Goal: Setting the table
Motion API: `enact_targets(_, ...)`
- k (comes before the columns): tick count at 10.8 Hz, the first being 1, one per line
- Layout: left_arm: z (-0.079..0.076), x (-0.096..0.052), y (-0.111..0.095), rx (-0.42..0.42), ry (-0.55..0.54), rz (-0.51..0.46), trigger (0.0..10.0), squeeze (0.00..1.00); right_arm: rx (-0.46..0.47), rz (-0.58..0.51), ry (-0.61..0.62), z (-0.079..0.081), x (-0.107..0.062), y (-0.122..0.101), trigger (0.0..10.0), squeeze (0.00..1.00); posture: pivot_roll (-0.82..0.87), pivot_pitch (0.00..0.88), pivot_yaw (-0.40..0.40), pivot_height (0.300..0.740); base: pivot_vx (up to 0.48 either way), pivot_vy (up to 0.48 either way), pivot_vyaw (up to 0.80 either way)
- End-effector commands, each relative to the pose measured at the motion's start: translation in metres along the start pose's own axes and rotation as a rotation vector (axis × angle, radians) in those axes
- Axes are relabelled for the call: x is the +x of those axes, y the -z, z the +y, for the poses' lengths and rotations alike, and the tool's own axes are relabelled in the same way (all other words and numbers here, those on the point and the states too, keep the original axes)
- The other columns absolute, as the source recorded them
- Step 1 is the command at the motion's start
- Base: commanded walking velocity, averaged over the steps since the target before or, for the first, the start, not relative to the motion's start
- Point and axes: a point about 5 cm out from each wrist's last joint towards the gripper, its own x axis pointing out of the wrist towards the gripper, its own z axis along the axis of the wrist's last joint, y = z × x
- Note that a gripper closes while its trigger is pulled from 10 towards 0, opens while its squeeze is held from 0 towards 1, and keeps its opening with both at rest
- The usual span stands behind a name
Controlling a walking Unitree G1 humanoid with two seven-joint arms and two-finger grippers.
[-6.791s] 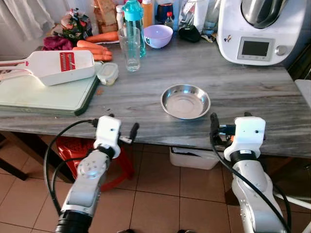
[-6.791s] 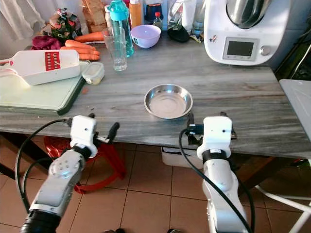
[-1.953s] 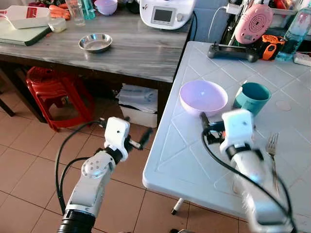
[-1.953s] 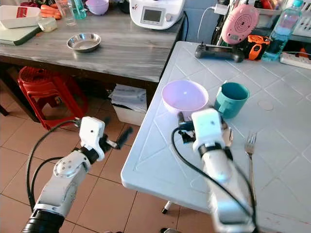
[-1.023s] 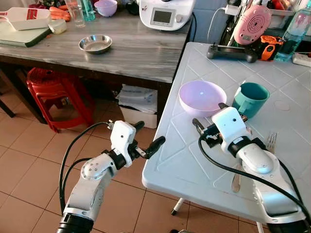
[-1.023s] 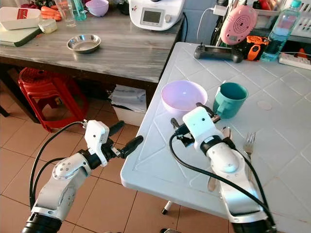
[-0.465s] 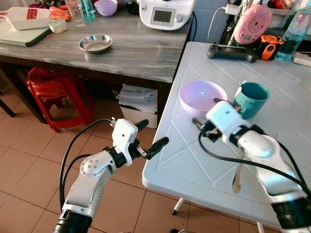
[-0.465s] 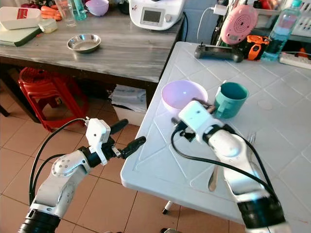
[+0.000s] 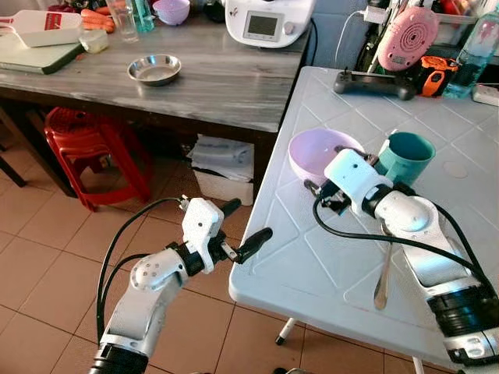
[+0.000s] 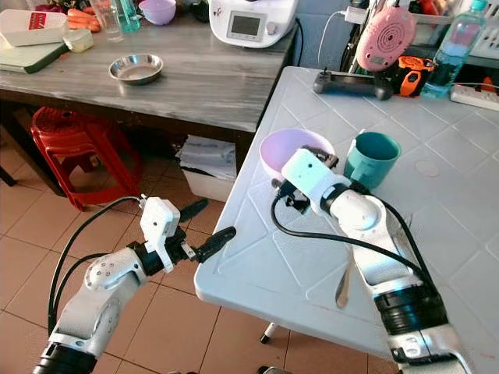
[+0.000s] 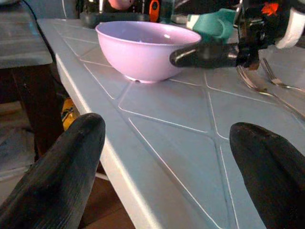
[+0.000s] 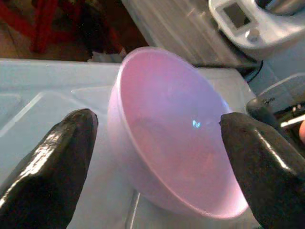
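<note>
Bowl: the lilac plastic bowl (image 9: 323,153) sits upright at the centre of the head view, on the near left part of the white table (image 9: 312,257), its rim close to the table's left edge.
Left gripper: the left gripper (image 9: 238,226) hangs lower left of centre, over the tiled floor (image 9: 47,241) just beside the table's edge, jaws spread wide and empty, fingers pointing toward the bowl.
Right gripper: the right gripper (image 12: 157,167) is at the bowl's near side, jaws wide apart with nothing between them; in its wrist view one finger lies off each side of the rim, not touching.
Key relation: the bowl lies straight ahead of the right jaws and between their lines, so the right arm looks the nearer and better placed; being round, the bowl has no long axis to align with.
Spoon: a metal spoon (image 9: 382,276) lies lower right on the table, handle running toward the camera, beside the right forearm.
Mug: a teal mug (image 9: 404,157) stands just right of the bowl, close enough that a wide grasp could knock it.
Surfaces: the table is smooth moulded plastic with diamond grooves; the bowl is thin, glossy and probably slippery at the rim.
Far side: a grey wooden counter (image 9: 226,86) in the upper left carries a steel dish (image 9: 154,69) and a white kitchen appliance (image 9: 269,19).
</note>
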Motion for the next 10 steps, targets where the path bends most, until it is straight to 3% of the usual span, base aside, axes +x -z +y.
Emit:
enact_targets(1,-0.003,0.000,-0.003,0.026,0.028,-0.004,10.0,0.00,-0.009,0.005,-0.026,-0.003,0.001,0.000,10.0,0.00,-0.09,0.154,0.017,0.740,0.000,0.000,0.00)
enact_targets(5,-0.014,-0.001,-0.012,0.074,0.142,-0.038,10.0,0.00,-0.040,0.041,-0.072,-0.018,0.008,0.015,10.0,0.00,-0.09,0.152,0.018,0.740,0.000,0.000,0.00)
enact_targets(9,-0.019,-0.002,-0.009,0.077,0.161,-0.027,10.0,0.00,-0.028,0.067,-0.120,-0.019,0.016,0.032,10.0,0.00,-0.08,0.145,0.020,0.740,0.000,0.000,0.00)
enact_targets(10,-0.020,-0.002,-0.009,0.077,0.162,-0.027,10.0,0.00,-0.043,0.062,-0.125,-0.021,0.017,0.032,4.8,0.00,-0.08,0.145,0.020,0.740,0.000,0.000,0.00)
